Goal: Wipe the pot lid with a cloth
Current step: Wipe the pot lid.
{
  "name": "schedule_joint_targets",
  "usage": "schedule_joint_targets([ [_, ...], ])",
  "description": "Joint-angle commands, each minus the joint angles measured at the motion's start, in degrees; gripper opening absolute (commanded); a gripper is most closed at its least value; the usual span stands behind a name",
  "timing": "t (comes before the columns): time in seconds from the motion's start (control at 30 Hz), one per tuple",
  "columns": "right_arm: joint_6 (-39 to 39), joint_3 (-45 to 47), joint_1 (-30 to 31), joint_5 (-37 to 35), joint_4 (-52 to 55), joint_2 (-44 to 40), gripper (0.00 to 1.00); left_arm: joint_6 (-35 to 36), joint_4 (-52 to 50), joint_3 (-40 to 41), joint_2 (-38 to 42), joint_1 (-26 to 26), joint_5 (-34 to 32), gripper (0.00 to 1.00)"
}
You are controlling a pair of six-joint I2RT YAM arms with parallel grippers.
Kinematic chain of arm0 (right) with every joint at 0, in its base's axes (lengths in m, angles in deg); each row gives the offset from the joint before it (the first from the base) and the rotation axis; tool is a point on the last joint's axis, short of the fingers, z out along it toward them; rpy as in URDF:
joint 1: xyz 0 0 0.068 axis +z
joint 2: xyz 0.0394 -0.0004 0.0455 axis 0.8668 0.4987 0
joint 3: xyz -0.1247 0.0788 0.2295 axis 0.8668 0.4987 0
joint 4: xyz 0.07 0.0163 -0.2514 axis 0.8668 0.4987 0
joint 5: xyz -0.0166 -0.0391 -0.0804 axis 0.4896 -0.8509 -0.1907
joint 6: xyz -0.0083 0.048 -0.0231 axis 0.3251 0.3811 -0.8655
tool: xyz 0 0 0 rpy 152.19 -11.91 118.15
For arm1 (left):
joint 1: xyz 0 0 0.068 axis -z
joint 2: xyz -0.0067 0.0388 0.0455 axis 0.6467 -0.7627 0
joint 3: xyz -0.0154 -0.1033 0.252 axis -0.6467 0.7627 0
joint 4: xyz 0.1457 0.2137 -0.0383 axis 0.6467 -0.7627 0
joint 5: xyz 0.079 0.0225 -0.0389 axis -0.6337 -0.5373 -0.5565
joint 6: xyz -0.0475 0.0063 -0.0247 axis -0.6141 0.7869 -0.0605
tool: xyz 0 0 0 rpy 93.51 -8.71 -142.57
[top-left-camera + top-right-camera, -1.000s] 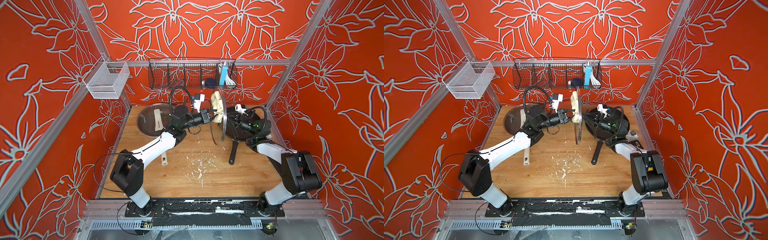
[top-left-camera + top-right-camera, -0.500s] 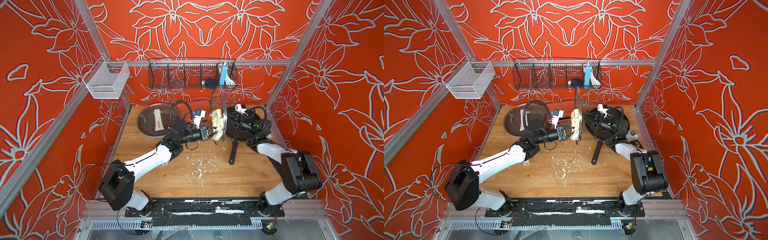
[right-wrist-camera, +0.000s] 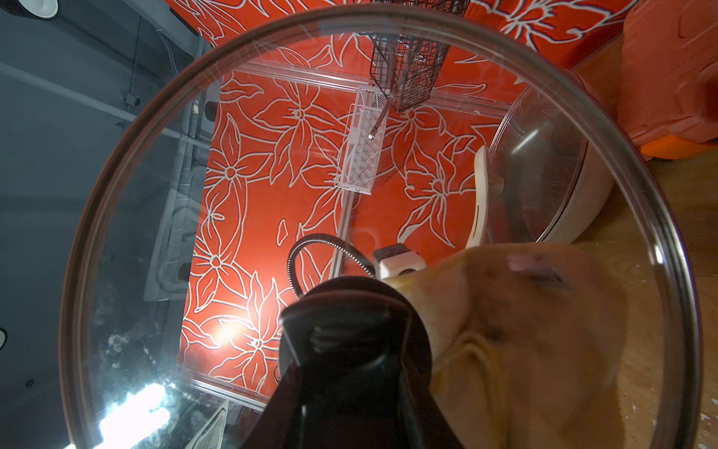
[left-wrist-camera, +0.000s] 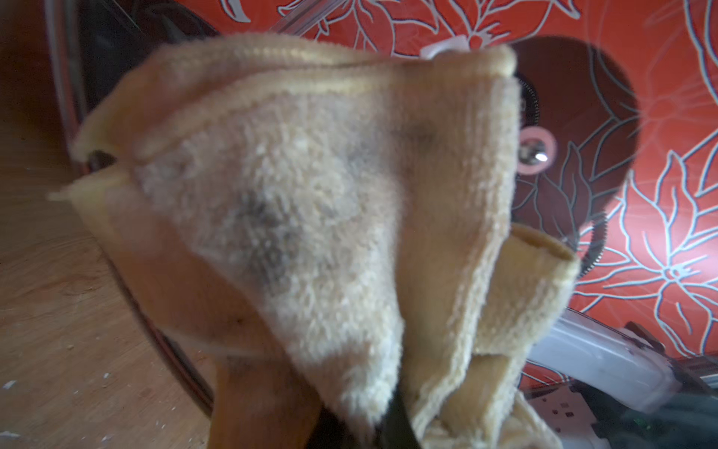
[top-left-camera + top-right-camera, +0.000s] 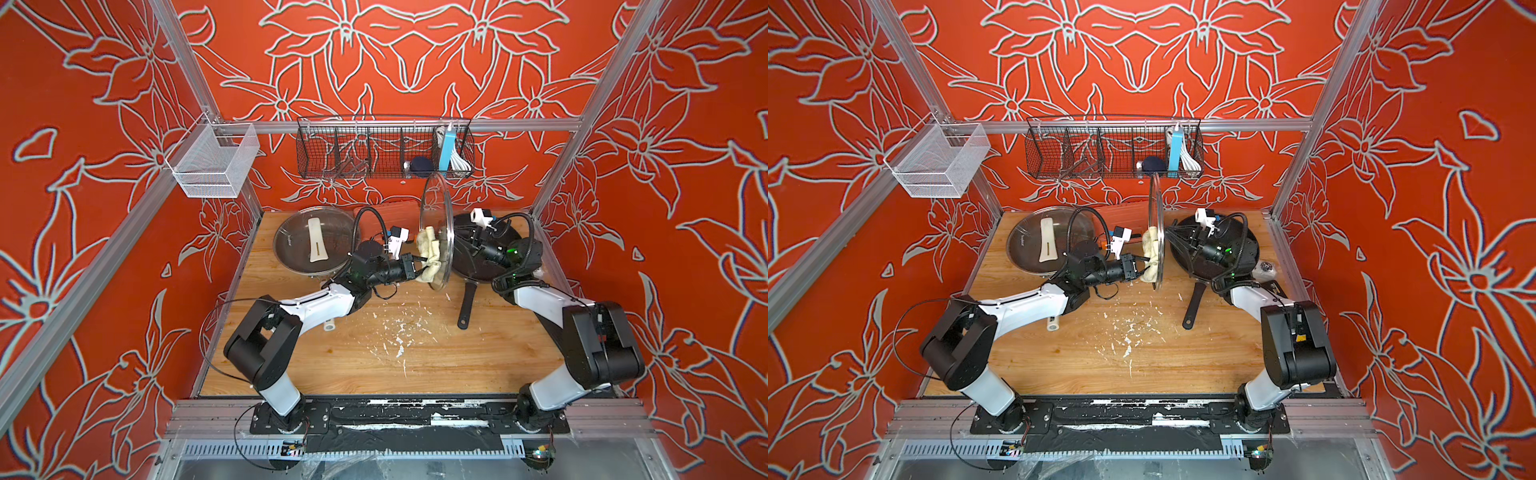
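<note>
Standing on edge between the two grippers, the pot lid (image 5: 434,203) is held by its knob (image 3: 351,315) in the right gripper (image 5: 460,241), closed on it. The cloth (image 5: 430,255), clamped tight in the left gripper (image 5: 417,264), is pressed on its lower glass. With too hard a push, the lid could be twisted in that grip or lost.

Lidded pan (image 5: 311,245), black frying pan (image 5: 466,305), white crumbs (image 5: 399,345) on wooden table (image 5: 478,365); black wire rack (image 5: 374,149) above.

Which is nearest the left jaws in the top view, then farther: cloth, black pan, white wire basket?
1. cloth: clamped there, mid-table.
2. black pan: just past the lid, on the right.
3. white wire basket: high on the left wall.
</note>
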Motion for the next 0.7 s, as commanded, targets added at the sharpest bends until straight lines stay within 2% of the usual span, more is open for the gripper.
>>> schedule_joint_targets([
  [0.0,0.8,-2.7,0.5,-2.0,-8.6,-2.2,0.00,-1.5,3.5,-0.8,1.0,0.1,1.7,0.00],
  [0.13,0.2,-2.6,0.5,-2.6,-8.6,-1.8,0.00,-0.3,1.0,1.3,5.1,-0.5,-1.5,0.00],
  [0.27,-0.3,-2.0,0.4,-4.2,-8.5,-1.3,0.00,4.1,-4.0,4.8,10.3,-1.2,-8.1,0.00],
  [0.4,-1.4,-1.4,0.5,-5.6,-7.6,-1.4,0.00,5.7,-6.8,7.2,14.3,-1.9,-10.3,0.00],
  [0.67,-13.1,0.0,0.5,-7.5,6.6,-6.3,0.00,11.1,-15.6,9.2,24.3,-1.9,-15.8,0.00],
])
